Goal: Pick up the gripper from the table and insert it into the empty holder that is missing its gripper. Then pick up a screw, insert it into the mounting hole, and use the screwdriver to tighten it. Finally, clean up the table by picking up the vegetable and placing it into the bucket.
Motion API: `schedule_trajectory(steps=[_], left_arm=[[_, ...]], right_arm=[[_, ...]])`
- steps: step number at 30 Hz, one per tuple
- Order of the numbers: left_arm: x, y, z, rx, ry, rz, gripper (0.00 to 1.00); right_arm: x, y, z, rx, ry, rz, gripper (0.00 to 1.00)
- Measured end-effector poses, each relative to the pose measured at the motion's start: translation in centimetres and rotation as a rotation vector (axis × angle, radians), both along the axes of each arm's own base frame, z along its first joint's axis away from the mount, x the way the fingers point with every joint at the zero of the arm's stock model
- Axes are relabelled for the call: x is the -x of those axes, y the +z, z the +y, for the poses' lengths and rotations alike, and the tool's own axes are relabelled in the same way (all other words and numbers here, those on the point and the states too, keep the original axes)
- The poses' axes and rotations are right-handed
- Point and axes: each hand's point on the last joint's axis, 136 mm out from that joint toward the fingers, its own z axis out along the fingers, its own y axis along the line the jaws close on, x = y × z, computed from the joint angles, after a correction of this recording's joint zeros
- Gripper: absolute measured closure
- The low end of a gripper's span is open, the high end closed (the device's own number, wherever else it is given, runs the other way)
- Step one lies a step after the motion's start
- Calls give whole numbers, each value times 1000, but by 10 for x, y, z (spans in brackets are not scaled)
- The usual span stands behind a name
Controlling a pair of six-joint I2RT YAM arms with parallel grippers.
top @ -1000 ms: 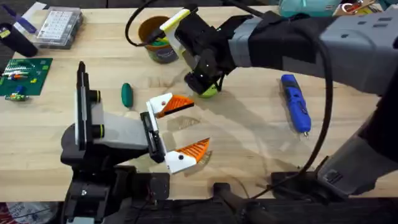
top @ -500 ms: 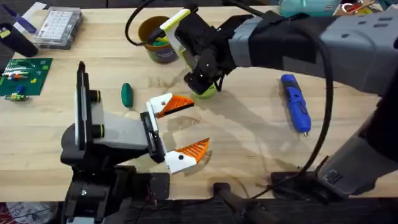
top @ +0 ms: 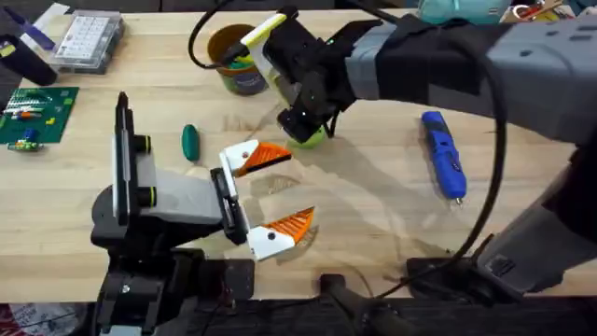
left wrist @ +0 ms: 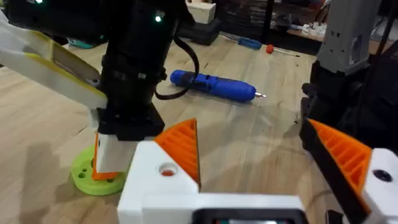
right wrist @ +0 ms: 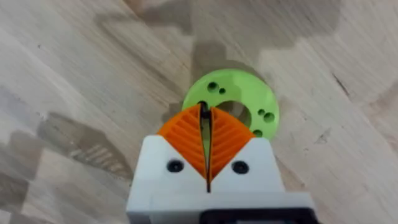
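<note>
The right claw [right wrist: 207,127] pointed down at the bench [top: 373,196], its orange pads pressed together with only a thin seam between them. Its tips sat over the near rim of a flat green ring [right wrist: 231,102] that lay on the wood; whether they pinched the ring's edge could not be told. From overhead, that ring [top: 314,138] peeked out just below the right arm's wrist, near the middle of the bench.

The left claw [top: 270,194] rested low at the front, spread wide, one orange pad [top: 267,155] toward the ring and the other toward the front edge, with bare wood between them. It held nothing.

The dark green vegetable [top: 190,142] lay on the bench just to the left of the left claw's farther finger, apart from it and well clear of the right claw. The orange-yellow bucket [top: 233,58] stood toward the far edge, just beside the right arm's wrist. The blue screwdriver [top: 442,155] lay on the right side of the bench, well apart from both claws.

Compared with a second before, the right claw had shifted only slightly over the ring; the left claw, vegetable, bucket and screwdriver had stayed put.
</note>
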Motion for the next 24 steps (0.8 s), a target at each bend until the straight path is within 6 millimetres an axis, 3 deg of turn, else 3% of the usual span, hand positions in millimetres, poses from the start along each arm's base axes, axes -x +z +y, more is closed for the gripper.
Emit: schedule_trajectory(steps=[10,17,24], left_arm=[[0,0,0,0,0,0,14],[0,0,0,0,0,1,14],[0,0,0,0,0,1,14]], right_arm=[[-2,52,2,-86,0,-88,998],[6,76,-6,-86,0,-87,998],[14,119,-7,-79,18,-80,998]])
